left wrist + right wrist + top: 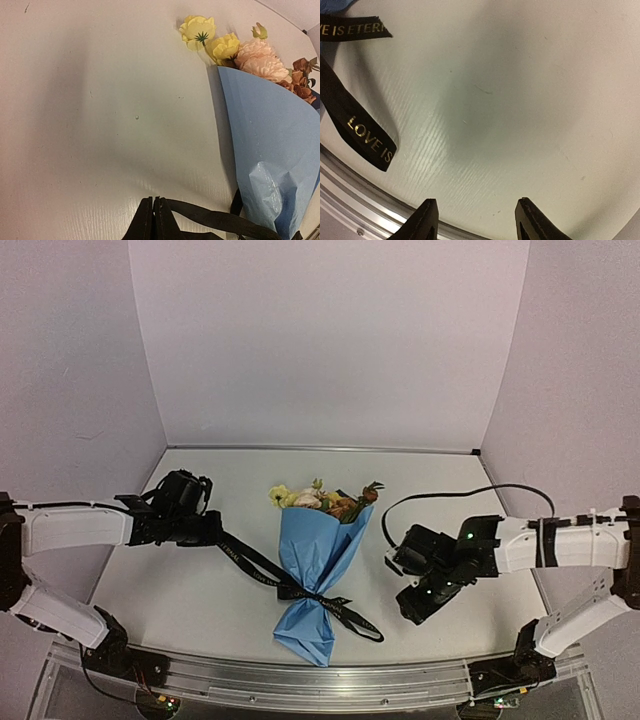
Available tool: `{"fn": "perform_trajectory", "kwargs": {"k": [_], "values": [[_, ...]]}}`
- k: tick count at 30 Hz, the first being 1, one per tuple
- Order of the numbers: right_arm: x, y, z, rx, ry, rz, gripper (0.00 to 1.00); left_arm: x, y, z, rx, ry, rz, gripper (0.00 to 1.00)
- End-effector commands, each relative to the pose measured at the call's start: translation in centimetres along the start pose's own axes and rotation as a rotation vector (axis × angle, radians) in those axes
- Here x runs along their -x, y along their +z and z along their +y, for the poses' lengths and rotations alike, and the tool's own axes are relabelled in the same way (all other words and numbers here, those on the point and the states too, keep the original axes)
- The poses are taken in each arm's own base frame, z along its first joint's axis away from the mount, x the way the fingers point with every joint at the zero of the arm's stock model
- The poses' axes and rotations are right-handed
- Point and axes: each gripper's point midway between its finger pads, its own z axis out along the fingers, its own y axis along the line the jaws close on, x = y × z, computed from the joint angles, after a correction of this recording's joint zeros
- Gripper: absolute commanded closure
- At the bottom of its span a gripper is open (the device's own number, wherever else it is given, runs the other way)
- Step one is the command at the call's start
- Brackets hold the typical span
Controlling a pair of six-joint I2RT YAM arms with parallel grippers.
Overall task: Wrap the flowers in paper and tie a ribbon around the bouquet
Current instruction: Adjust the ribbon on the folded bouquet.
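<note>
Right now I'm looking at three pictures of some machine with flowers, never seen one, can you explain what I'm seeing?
These are two robot arms bolted at the near edge of a table. The wide picture comes from a camera above and behind them; the other two come from a camera on each wrist. On the table lies a bouquet: blooms wrapped in blue paper, with a black lettered ribbon around its narrow part. The left gripper is shut on that ribbon's long end. The right gripper is open and holds nothing.
</note>
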Motion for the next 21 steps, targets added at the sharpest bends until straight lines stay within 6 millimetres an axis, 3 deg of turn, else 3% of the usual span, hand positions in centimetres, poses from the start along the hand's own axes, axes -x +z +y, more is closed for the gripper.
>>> {"fn": "perform_trajectory", "kwargs": {"k": [1,7,21], "values": [[4.0,3.1,1.4,0.008,-0.238,-0.116,0.52,1.9,0.4,-1.3,-0.026,0.021,-0.011,0.97],[5.5,6.3,4.2,0.129,-0.412,-0.196,0.49,2.3,0.7,-1.7,-0.036,0.026,0.0,0.97],[7.9,7.4,9.9,0.306,-0.545,-0.349,0.35,2.2,1.3,-2.4,-0.064,0.025,0.021,0.97]]}}
